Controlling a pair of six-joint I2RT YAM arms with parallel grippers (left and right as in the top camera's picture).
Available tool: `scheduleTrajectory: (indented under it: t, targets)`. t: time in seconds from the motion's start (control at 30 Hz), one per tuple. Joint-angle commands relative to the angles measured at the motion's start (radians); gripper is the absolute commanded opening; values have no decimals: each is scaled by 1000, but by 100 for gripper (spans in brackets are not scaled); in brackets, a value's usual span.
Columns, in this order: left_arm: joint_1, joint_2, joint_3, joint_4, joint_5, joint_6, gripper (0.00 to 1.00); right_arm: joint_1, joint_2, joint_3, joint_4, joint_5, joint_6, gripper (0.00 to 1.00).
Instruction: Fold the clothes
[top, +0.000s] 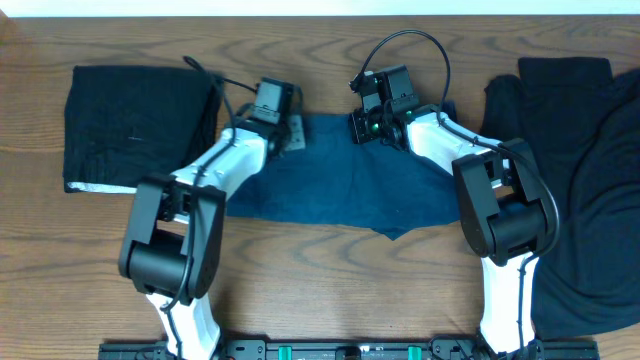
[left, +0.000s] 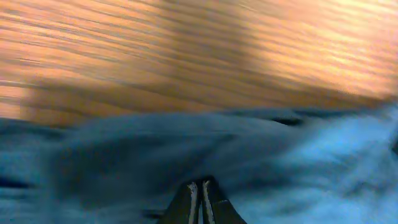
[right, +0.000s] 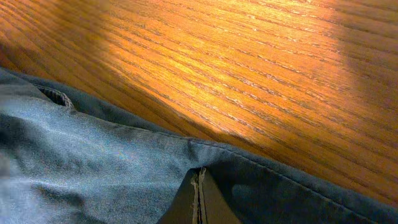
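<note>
Nearest the robot, the two arm bases stand at the front edge of the table (top: 330, 290), short of the denim-blue garment (top: 340, 190). The garment lies spread flat mid-table, its pointed near hem toward the bases. Each arm reaches forward along one side of the garment, elbow raised and bent, forearm angled inward, so both wrists converge on the garment's far edge.

The left gripper (top: 290, 135) sits on the garment's far edge, well in from the left corner. The right gripper (top: 363, 128) is further along the same edge, toward its middle, with a short stretch of edge between the two. Both sets of jaws are pressed together. In the wrist views denim rises around the tips, so I judge each is pinching cloth by the far seam, though the left view is too blurred to be certain.

Gripping the far edge at two spots suits drawing it back over the near half for a first fold, without the middle sagging.

Beyond the garment's far edge is bare wood. To its left, apart from it, lies a folded black garment (top: 135, 125); to its right is a loose heap of black garments (top: 580, 170), not yet folded.
</note>
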Motion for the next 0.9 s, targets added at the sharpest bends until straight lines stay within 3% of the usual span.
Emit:
scheduleTrajectory:
  t: [0.0, 0.67, 0.87]
  targets:
    - [47, -25, -11, -17, -42, 13, 6, 5, 57, -22, -46, 30, -2, 1]
    - [170, 54, -16, -5, -43, 14, 6, 5, 56, -22, -56, 31, -2, 1]
    - [168, -17, -5, -6, -39, 32, 6, -24, -13, -16, -40, 31, -14, 4]
